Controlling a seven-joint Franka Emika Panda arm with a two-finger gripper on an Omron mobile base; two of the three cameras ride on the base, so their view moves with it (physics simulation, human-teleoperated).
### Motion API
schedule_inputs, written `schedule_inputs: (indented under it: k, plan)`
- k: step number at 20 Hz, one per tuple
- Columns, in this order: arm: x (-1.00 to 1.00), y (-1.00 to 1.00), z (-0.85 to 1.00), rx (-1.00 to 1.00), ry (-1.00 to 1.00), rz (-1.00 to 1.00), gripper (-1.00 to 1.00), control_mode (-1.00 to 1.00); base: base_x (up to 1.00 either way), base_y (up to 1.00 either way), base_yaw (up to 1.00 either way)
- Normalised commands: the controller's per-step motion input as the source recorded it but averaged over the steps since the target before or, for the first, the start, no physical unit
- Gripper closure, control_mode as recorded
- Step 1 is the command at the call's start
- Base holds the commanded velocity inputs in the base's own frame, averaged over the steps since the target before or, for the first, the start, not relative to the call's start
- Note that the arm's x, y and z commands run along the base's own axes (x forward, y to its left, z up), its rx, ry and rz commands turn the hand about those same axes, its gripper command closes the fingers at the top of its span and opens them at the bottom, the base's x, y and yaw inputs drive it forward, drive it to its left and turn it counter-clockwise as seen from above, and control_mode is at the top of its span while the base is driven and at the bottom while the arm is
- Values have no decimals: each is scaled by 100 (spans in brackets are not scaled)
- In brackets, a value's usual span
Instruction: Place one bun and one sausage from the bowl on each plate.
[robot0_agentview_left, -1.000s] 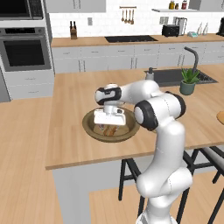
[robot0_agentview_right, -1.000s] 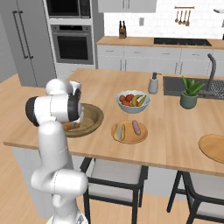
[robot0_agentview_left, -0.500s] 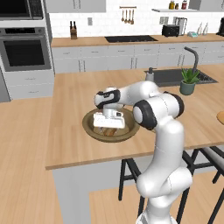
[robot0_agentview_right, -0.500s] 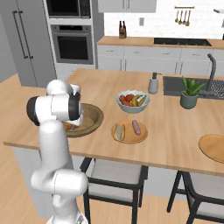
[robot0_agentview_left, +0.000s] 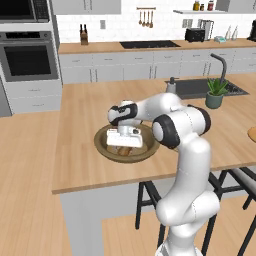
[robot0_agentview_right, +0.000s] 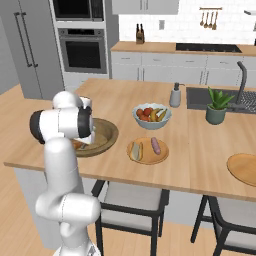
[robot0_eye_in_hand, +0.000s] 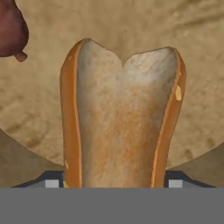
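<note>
- Since the earlier frame the gripper (robot0_agentview_left: 124, 146) has dropped lower into the bowl (robot0_agentview_left: 105, 149) and its jaws have begun narrowing.
- They straddle a bun (robot0_eye_in_hand: 120, 118); whether they grip it yet I cannot tell.
- Near plate (robot0_agentview_right: 148, 158) has bun and sausage; far plate (robot0_agentview_right: 245, 167) looks bare.
- A sausage (robot0_eye_in_hand: 11, 30) lies just beside; open counter between bowl and plates.
</note>
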Motion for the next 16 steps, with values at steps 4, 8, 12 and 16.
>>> schedule_inputs:
  k: [4, 8, 12, 16]
  plan:
    - [-8, 0, 8, 0, -3, 1, 100, -100, 0, 0, 0]
    - [-30, 0, 70, 0, -18, 8, 100, -100, 0, 0, 0]
    - [-39, -4, 89, 0, -20, 4, 100, -100, 0, 0, 0]
    - [-31, -26, 66, 0, -30, 7, 100, -100, 0, 0, 0]
